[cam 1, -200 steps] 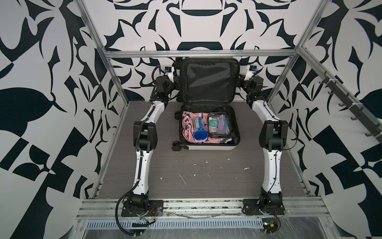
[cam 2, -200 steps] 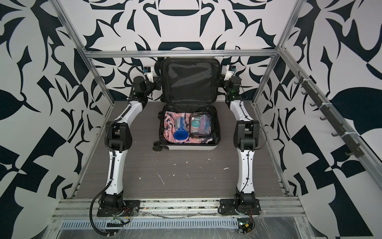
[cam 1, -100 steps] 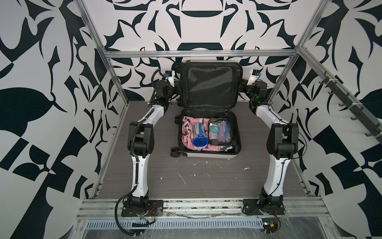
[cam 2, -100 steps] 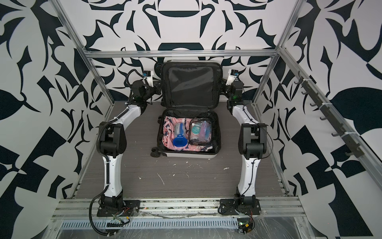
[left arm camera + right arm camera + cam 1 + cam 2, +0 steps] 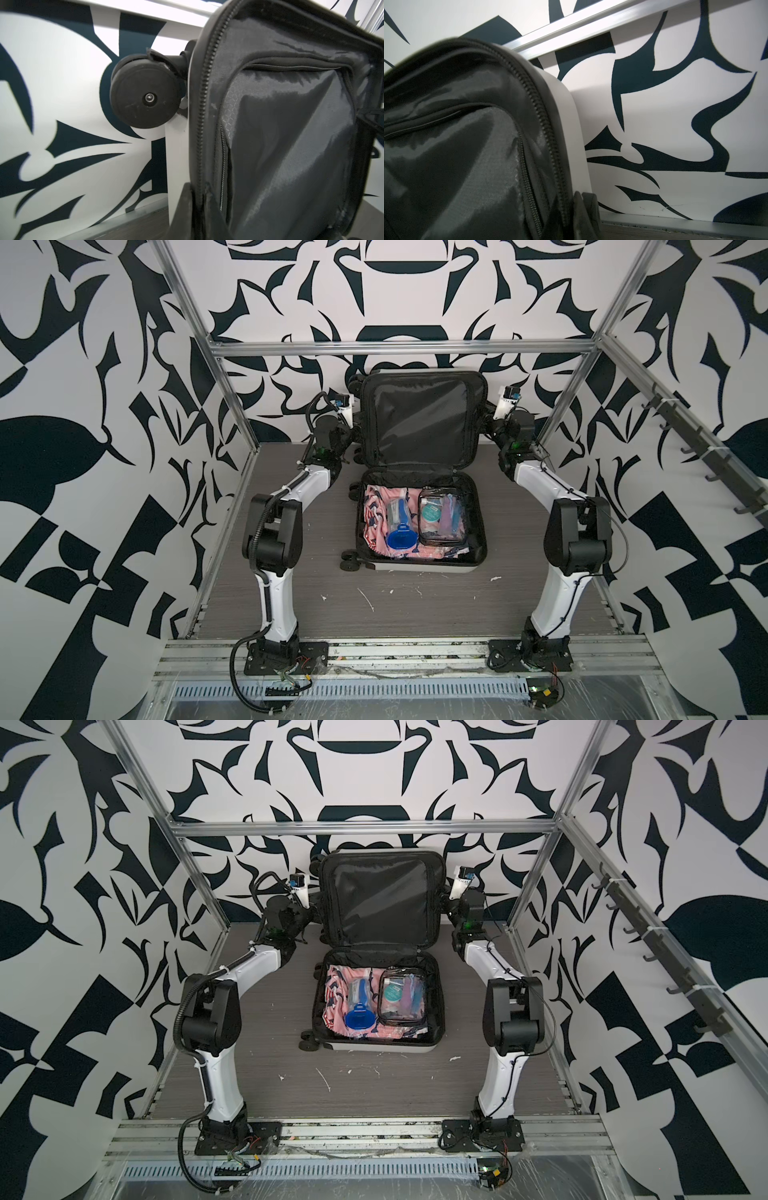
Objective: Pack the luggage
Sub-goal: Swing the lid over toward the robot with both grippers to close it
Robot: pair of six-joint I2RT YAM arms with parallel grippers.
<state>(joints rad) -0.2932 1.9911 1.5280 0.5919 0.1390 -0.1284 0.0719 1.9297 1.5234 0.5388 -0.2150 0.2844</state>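
Observation:
The luggage lies open at the middle back of the table, its black-lined lid standing nearly upright. Inside the base lie a pink patterned cloth, a blue scoop-like item and a clear toiletry pouch. My left gripper is shut on the lid's left zipper edge, just below a black wheel. At the opposite side my right gripper is shut on the lid's right zipper edge. The fingertips are hidden behind the lid in both top views.
The patterned back wall and a metal frame rail stand close behind the lid. Metal posts flank the table. White scraps dot the grey table in front of the luggage.
Both grippers kept their hold on the lid while the whole luggage slid toward the table's front. Both elbows swung outward and nearer.

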